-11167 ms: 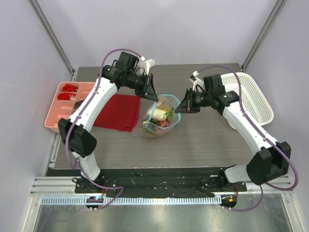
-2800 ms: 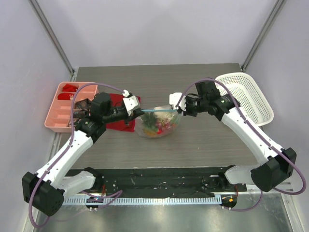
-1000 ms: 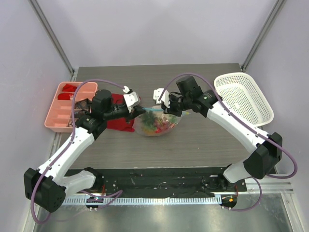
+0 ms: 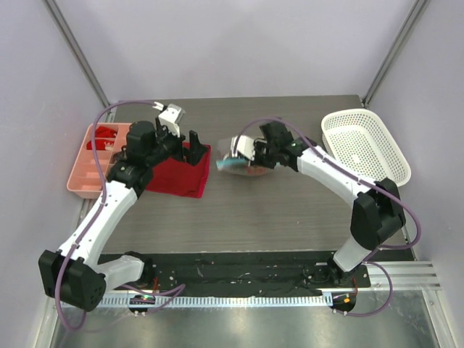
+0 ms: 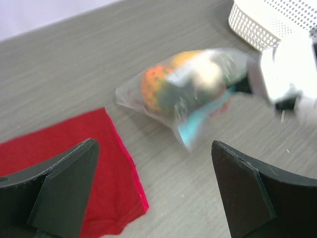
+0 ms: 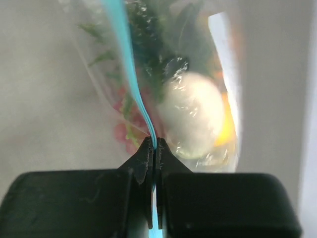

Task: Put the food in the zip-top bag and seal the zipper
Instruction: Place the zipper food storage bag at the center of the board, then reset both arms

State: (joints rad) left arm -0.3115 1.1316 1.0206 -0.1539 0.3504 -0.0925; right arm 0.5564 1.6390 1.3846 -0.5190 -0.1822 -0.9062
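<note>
Now mid-desk, just right of the red cloth (image 4: 177, 174): the zip-top bag (image 4: 245, 170), with the food (image 5: 158, 84) inside. Right jaws pinched tight on the zipper (image 6: 130, 84) near its middle. Left jaws spread wide, holding nothing, above the cloth's far edge, apart from the bag. Pink tray (image 4: 76, 185) at the desk's left edge, white basket (image 4: 366, 145) at the far right.

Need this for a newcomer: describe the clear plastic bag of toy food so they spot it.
On the grey table, look between the folded red cloth and the white perforated basket. The clear crinkly zip-top bag is there, teal zipper pinched by the right gripper; nothing else is transparent.
</note>
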